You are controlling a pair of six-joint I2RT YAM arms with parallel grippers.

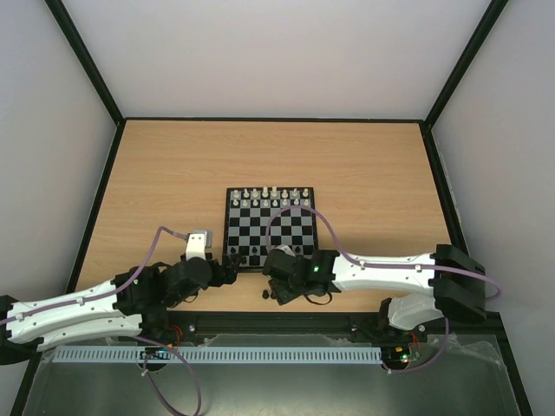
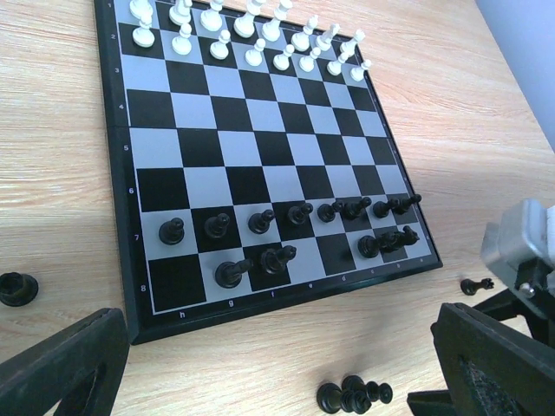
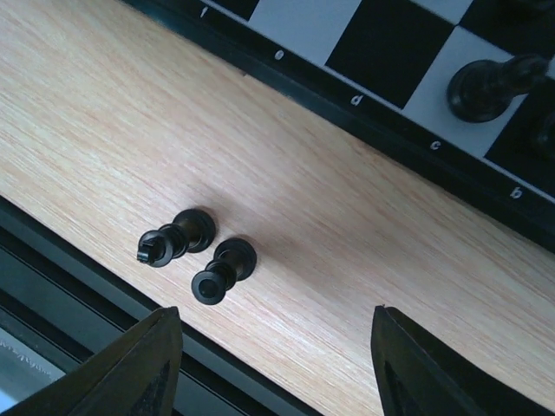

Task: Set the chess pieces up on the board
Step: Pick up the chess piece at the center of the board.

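Note:
The board [image 1: 270,227] lies mid-table, its dark frame [image 2: 286,299] close ahead of my left gripper. White chess pieces [image 2: 251,39] fill the two far rows. Black chess pieces [image 2: 286,217] stand on the two near rows, some squares bare. Two loose black pieces [image 3: 178,236] [image 3: 224,269] stand side by side on the wood off the board's near edge, also seen as a dark pair [image 2: 354,396]. My right gripper [image 3: 277,373] hovers over the wood just right of them, open, nothing between its fingers. My left gripper [image 2: 277,386] is open and holds nothing.
One black piece [image 2: 17,287] sits on the wood left of the board and another small one [image 2: 475,285] lies off its right corner. The table's dark front rail [image 3: 78,295] runs close behind the loose pair. The right arm's grey wrist part [image 2: 520,247] stands near.

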